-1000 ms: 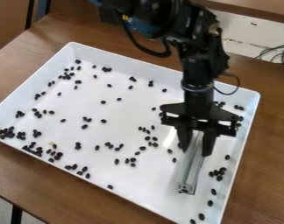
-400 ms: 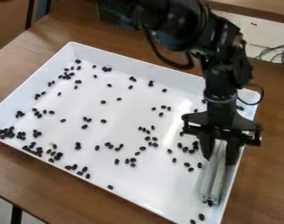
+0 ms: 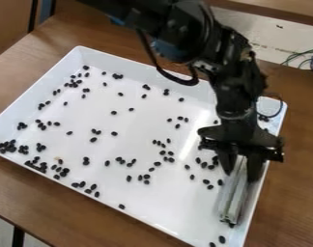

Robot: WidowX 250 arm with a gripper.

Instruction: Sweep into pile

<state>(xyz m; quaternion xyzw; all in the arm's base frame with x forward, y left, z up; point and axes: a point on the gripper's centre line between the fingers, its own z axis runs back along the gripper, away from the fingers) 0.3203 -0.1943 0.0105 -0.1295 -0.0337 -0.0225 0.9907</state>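
Brown wood-grained tabletop [image 3: 300, 166] spreads right across, and on it sits a big white tray [image 3: 149, 66] with raised walls, turned at an angle to me. Slanting down from the top comes the black arm [image 3: 178, 31], blocking my look at part of the tray's far wall and right-hand corner. Behind the table there's a pale panel [image 3: 265, 36], with some thin dark cables [image 3: 307, 60] bunched at the right edge. Down by the tray's right-hand wall hangs the gripper [image 3: 240, 174], its pincer closed around a pale, grooved bar [image 3: 233, 198] that tilts down toward the tray floor. Dark beans [image 3: 93, 140] lie all over the tray, some single, some in little clumps, the thickest bunch up against the left-hand corner. A loose cluster lies just to the left of the bar, a bean or so shows at its lower end, and a couple more rest by the near corner. Smallest of all, one tan speck [image 3: 57, 158] sits among the beans on the left.
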